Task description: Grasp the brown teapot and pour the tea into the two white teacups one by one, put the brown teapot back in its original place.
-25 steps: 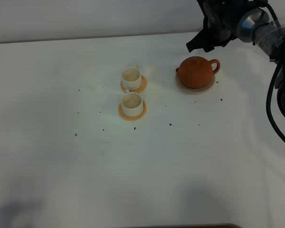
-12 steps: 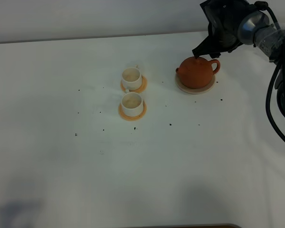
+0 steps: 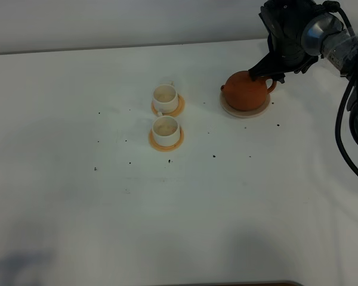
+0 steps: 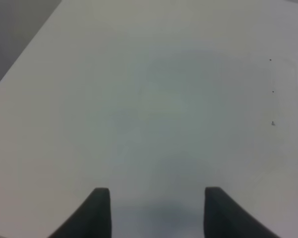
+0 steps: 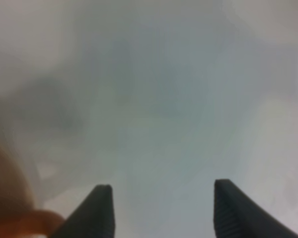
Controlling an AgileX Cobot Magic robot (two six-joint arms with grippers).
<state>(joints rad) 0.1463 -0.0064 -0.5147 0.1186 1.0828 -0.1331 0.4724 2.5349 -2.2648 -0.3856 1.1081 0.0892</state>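
The brown teapot (image 3: 246,91) sits on its pale beige saucer (image 3: 244,109) at the back right of the table, spout to the left, loop handle to the right. My right gripper (image 3: 267,72) is open and hangs just above the teapot's handle side; in the right wrist view (image 5: 159,208) its fingers are apart and a blurred piece of the teapot (image 5: 10,208) shows beside one of them. The two white teacups (image 3: 165,95) (image 3: 166,129) stand on orange coasters left of the teapot. My left gripper (image 4: 154,210) is open over bare table, out of the exterior view.
The white table (image 3: 167,202) carries small dark specks around the cups and teapot. The right arm's black cables (image 3: 346,119) hang along the right edge. The table's far edge meets a pale wall behind the teapot.
My right gripper has moved down and to the right, from behind the teapot to just above its handle side. The teapot and the cups have not moved.
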